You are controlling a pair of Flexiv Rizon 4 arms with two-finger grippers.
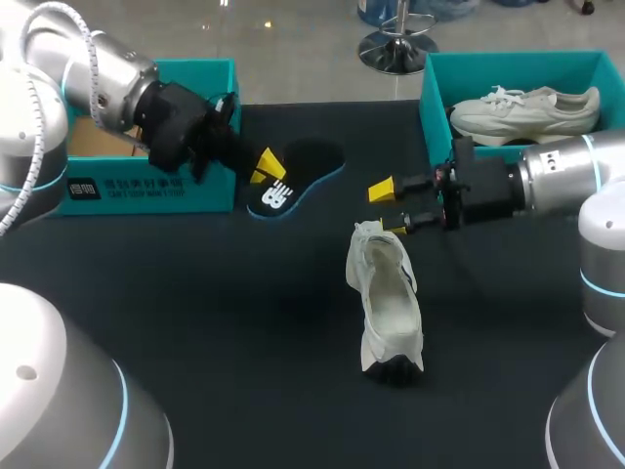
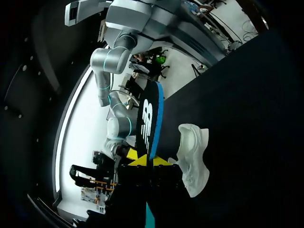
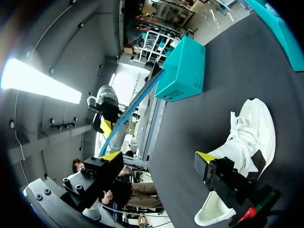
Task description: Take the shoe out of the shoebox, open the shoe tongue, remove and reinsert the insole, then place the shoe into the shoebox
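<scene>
Head: left gripper [image 1: 266,166] pinches the black insole [image 1: 293,184] at one end, just beside the left box [image 1: 205,191]. Right gripper [image 1: 391,208] is wide open and empty, with one finger just beside the loose shoe [image 1: 386,298] on the table [image 1: 195,322]. Count: two shoes (second shoe [image 1: 527,109] in the right box [image 1: 508,61]), two boxes, one insole.

Left wrist: insole [image 2: 148,118] sits between the fingers [image 2: 159,160], shoe [image 2: 194,156] beside it.

Right wrist: fingers [image 3: 205,157] spread, shoe [image 3: 247,137] by one tip, not clamped.

Risk: nothing holds the shoe, so pushing the insole in likely shoves it away or buckles the insole.
</scene>
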